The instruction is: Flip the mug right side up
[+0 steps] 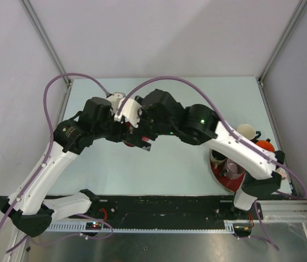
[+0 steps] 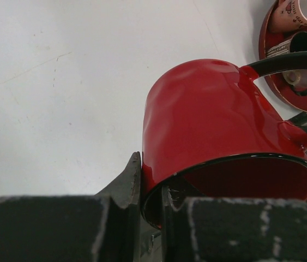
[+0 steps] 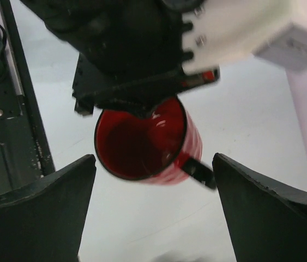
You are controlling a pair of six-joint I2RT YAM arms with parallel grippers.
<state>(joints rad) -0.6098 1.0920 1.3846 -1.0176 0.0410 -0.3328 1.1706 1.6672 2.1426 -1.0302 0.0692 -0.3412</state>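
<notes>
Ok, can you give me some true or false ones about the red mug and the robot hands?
1. The left gripper is pinching the red mug by its rim. True.
2. The right gripper is shut tight on the mug's handle. False: its fingers stand wide open on either side of the mug, not touching it.
3. The mug's handle is white. False: it is black.
4. Other cups sit on a red tray at the right side of the table. True.
</notes>
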